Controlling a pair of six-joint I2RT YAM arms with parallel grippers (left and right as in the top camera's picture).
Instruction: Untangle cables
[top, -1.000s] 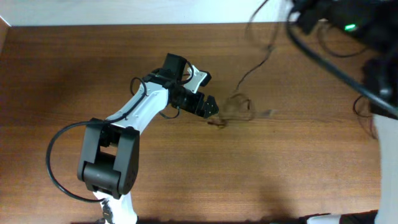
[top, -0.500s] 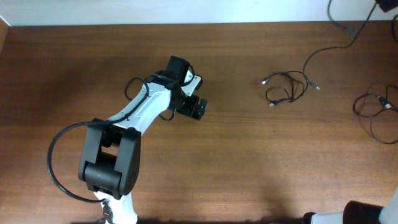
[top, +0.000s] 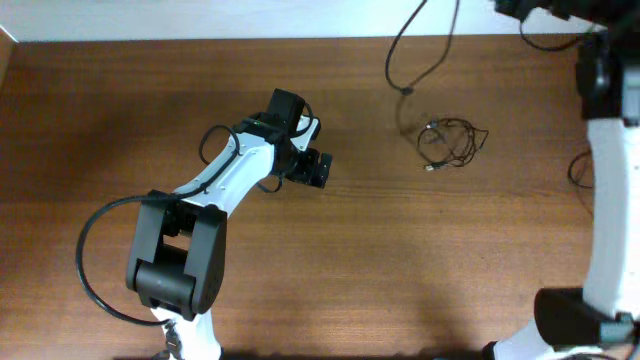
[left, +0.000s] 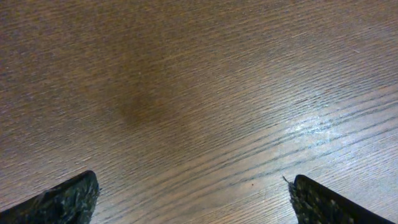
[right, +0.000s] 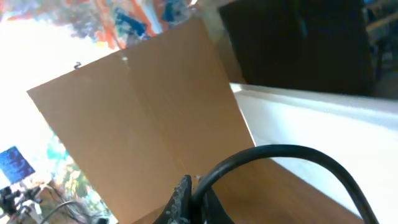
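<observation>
Where the brown wood-grain table (top: 420, 270) lies nearest the arm bases, the white-and-black left arm (top: 225, 180) extends over the surface and ends in the black two-finger left gripper (top: 314, 171). Its wrist view shows the two dark fingertips (left: 65, 198) spread wide at the lower corners, with only bare wood between them; nothing is gripped. Further out and to the right, well apart from that gripper, a small tangle of thin black cables (top: 452, 140) lies on the table as overlapping loops, with small light plug ends at its left side. Beyond it, one long thin black strand (top: 398, 75) hangs in the air from the right gripper, above the far part of the table and out of frame; whether it joins the tangle cannot be determined. A further black loop (top: 576, 170) shows at the right edge, beside the white right arm (top: 608, 190). The right gripper (right: 185, 200) points away from the table at a brown cardboard sheet (right: 143, 124); its fingers are closed.
</observation>
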